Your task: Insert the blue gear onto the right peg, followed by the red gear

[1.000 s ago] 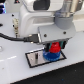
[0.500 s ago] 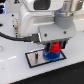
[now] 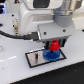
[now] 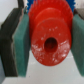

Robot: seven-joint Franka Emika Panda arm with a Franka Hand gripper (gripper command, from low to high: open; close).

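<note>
My gripper [image 3: 53,46] hangs over the grey, black-rimmed plate [image 3: 33,59], shut on the red gear [image 3: 53,46]. Directly beneath, the blue gear [image 3: 50,55] lies flat on the plate's right side; the red gear sits just above it, and contact cannot be judged. In the wrist view the red gear [image 4: 49,36] fills the frame with its dark centre hole visible, clamped between two teal finger pads [image 4: 20,45]. A sliver of blue gear [image 4: 36,3] shows behind it. The right peg's dark tip shows above the blue gear. A slim dark pin [image 3: 37,55] stands on the plate's left half.
A black cable [image 3: 12,34] runs in from the exterior view's left toward the wrist. The plate rests on a white table [image 3: 15,72].
The gripper with the red gear has risen slightly away from the blue gear; otherwise little differs.
</note>
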